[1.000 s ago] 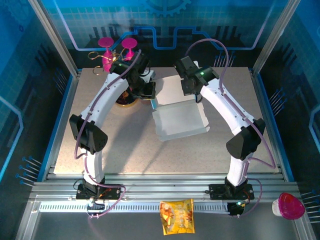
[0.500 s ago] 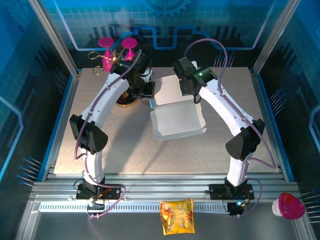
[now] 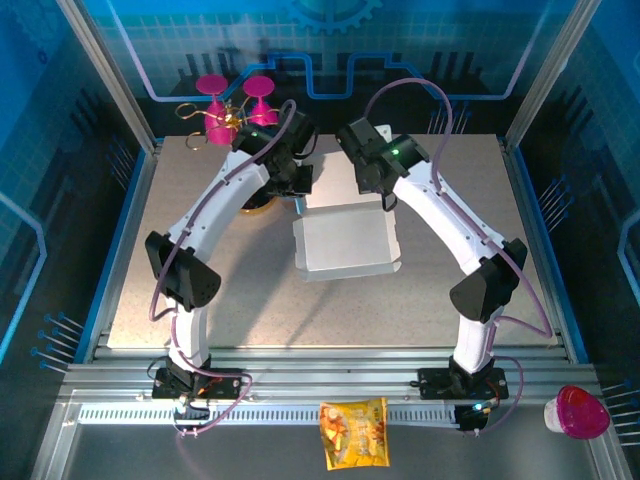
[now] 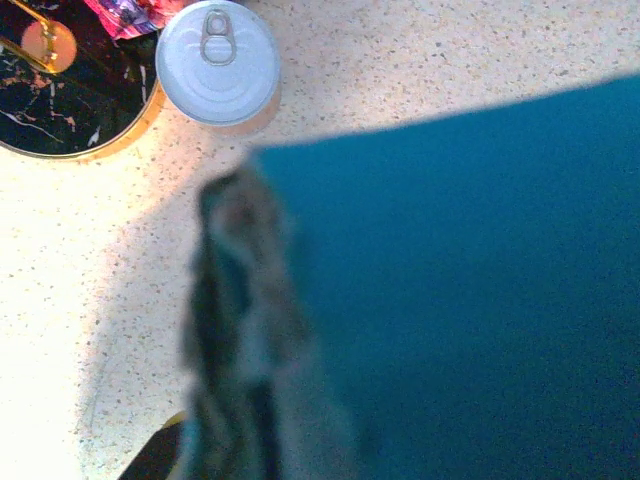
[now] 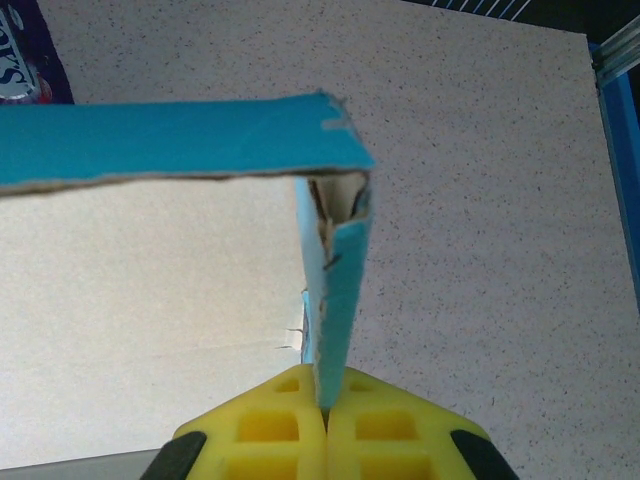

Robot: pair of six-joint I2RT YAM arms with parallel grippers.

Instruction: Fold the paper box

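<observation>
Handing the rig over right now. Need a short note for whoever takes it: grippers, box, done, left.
Left gripper: shut, apparently on the far-left edge of the paper box; its wrist view is blurred.
Right gripper: shut on a standing wall of the box, near a corner.
Box: mid-table, open side up.
Done: two walls stand and meet at that corner.
Left: top open; finish folding and close it.

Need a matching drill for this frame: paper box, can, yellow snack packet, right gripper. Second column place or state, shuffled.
1 paper box
2 can
3 yellow snack packet
4 right gripper

A on the metal ledge in front of the arms
B shut on a box wall
C middle of the table
D beside the round black tray

Pairs: 1-C, 2-D, 3-A, 4-B
</observation>
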